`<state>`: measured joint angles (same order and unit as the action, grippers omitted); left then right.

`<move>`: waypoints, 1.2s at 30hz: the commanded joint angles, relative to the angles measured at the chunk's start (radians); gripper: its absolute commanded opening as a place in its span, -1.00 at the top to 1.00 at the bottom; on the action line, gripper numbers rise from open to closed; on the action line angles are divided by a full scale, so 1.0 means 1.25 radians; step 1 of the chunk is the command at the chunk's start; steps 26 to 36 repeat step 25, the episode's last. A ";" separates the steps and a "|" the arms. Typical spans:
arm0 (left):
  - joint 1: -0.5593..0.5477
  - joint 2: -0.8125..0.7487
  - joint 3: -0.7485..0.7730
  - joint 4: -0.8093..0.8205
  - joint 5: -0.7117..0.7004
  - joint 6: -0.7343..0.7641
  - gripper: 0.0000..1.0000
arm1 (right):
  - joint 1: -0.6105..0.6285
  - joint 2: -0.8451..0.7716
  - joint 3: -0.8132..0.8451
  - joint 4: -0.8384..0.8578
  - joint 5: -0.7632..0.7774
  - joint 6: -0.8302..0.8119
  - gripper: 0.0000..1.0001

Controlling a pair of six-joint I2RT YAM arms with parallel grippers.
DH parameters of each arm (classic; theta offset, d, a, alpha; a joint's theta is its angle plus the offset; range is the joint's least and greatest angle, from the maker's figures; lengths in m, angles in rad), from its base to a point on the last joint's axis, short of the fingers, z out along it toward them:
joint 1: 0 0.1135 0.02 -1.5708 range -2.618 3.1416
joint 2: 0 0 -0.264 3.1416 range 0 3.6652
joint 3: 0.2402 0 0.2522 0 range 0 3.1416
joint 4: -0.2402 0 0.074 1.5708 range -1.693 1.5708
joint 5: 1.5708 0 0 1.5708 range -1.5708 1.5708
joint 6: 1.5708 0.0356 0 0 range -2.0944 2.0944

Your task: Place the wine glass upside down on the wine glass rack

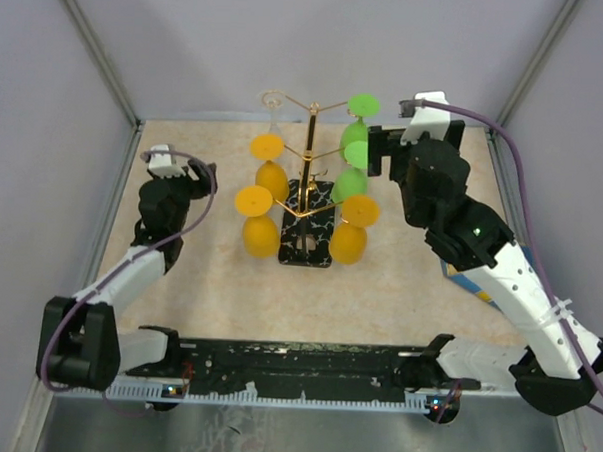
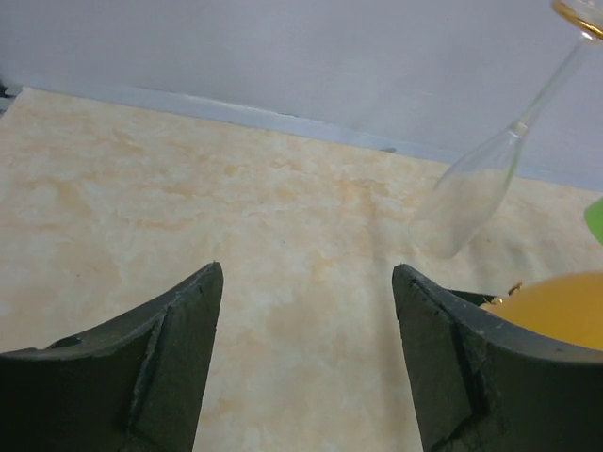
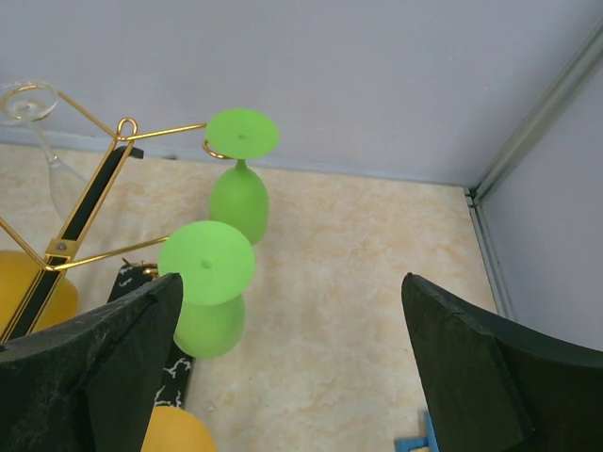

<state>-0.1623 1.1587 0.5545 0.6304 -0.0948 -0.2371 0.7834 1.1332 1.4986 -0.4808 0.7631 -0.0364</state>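
The clear glass [image 2: 471, 198] hangs stem-up on the rack [image 1: 310, 136], ahead and right of the empty, spread left gripper [image 2: 306, 273]; the right gripper [image 3: 290, 280], also spread empty, waits across the rack.

Bright, even, diffuse light casts only faint soft shadows; all views look reasonably sharp.

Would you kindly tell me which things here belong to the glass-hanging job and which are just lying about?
Job:
- gold rack
- clear glass, orange glasses and green glasses, all hanging upside down on it

Lying about:
- flat blue and yellow thing, on the right
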 commanded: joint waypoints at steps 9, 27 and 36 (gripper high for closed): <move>0.040 0.293 0.469 -0.449 -0.100 -0.053 -0.83 | -0.013 -0.080 -0.037 -0.013 -0.001 0.019 -0.99; 0.040 0.254 0.412 -0.351 -0.108 -0.043 -0.99 | -0.013 -0.064 -0.037 -0.008 -0.015 0.021 -0.99; 0.040 0.254 0.412 -0.351 -0.108 -0.043 -0.99 | -0.013 -0.064 -0.037 -0.008 -0.015 0.021 -0.99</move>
